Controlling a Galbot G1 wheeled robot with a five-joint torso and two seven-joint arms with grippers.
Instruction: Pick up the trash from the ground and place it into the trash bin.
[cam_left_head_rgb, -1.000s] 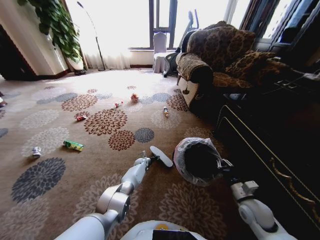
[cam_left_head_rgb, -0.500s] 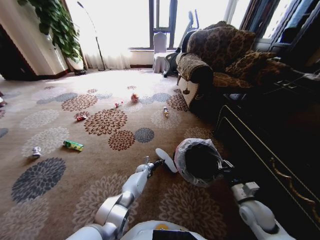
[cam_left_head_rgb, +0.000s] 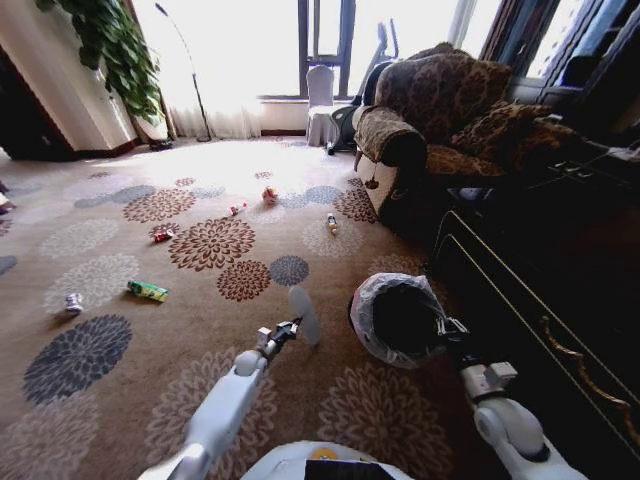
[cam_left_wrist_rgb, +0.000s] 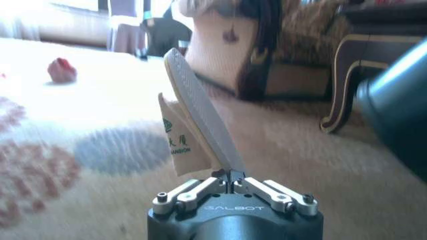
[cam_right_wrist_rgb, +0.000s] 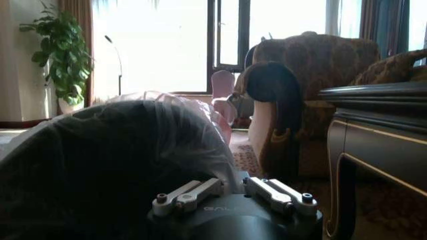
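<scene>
Carpet (cam_left_head_rgb: 120, 210) is lying under the left end effector (cam_left_head_rgb: 290, 328), pinching a white piece (cam_left_head_rgb: 303, 315) edgewise, which risks slipping short of the bin (cam_left_head_rgb: 398, 322); the right end effector (cam_left_head_rgb: 447, 331) is gripping its rim.

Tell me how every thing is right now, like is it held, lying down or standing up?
flat white piece: held upright, off the carpet, beside the bin.
left gripper: shut on the flat white piece.
trash bin: tilted, lined with a bag, gripped at its rim.
right gripper: shut on the trash bin.
green packet: lying on the carpet.
silver can: lying on the carpet.
red-white wad: lying on the carpet.
</scene>
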